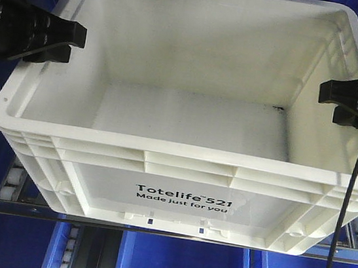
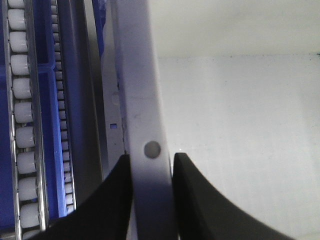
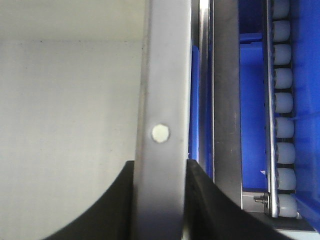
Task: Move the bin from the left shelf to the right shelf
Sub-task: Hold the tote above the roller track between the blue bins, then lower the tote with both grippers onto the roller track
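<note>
The large white bin (image 1: 187,118) with the black print "Totelife 521 Made just for you" fills the front view, empty inside. My left gripper (image 1: 69,43) is shut on the bin's left rim. In the left wrist view that gripper (image 2: 151,162) has one black finger on each side of the white rim (image 2: 145,100). My right gripper (image 1: 332,101) is shut on the bin's right rim. In the right wrist view that gripper (image 3: 160,167) pinches the grey-looking rim (image 3: 165,75) between its fingers.
Blue plastic bins (image 1: 181,266) stand below the white bin and at both sides. Roller tracks with white rollers (image 2: 22,100) run along the shelf at the left, and another roller track (image 3: 285,115) at the right. A metal shelf rail (image 1: 24,206) runs under the bin's front.
</note>
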Motion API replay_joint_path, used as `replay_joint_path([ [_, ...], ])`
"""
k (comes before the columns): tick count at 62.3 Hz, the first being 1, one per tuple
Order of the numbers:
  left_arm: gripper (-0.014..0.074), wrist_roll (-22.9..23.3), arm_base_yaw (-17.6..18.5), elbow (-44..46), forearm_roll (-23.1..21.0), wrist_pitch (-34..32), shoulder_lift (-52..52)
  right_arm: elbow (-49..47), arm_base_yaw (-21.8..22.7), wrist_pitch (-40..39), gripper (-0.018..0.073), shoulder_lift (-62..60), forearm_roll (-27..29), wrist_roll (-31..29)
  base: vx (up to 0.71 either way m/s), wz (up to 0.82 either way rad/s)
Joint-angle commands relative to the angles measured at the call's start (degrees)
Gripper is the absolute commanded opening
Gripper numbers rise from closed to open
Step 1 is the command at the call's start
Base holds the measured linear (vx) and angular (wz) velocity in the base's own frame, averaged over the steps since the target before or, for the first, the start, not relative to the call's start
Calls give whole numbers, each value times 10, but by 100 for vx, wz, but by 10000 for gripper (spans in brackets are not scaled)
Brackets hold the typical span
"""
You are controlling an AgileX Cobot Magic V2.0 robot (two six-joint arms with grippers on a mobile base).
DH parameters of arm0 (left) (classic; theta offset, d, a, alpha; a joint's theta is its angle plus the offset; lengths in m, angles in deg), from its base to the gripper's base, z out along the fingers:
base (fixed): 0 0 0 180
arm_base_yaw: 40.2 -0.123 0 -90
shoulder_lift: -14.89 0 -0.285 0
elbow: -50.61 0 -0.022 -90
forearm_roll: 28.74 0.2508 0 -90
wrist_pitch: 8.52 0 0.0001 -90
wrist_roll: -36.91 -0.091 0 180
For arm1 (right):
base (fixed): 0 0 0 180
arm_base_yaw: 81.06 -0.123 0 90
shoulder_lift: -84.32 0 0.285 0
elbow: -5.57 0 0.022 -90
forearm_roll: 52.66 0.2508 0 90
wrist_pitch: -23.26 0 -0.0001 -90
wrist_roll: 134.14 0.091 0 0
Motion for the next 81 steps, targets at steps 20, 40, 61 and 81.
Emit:
replay_joint_path([
  [20,-6,-9,-2,21,69,-130,24,-24,5,-123,-1,15,-69,-10,0,0],
  [40,-6,-9,-2,21,69,-125,-28,-24,5,-162,-1,77,-75,-8,0,0],
  [61,-6,-10,-2,21,65,-159,-95,-24,5,-215,-1,109,-95,-8,0,0],
  [81,9,-11,-2,21,69,-209,-132,-24,5,-229,30,133,-129,0,0,0],
])
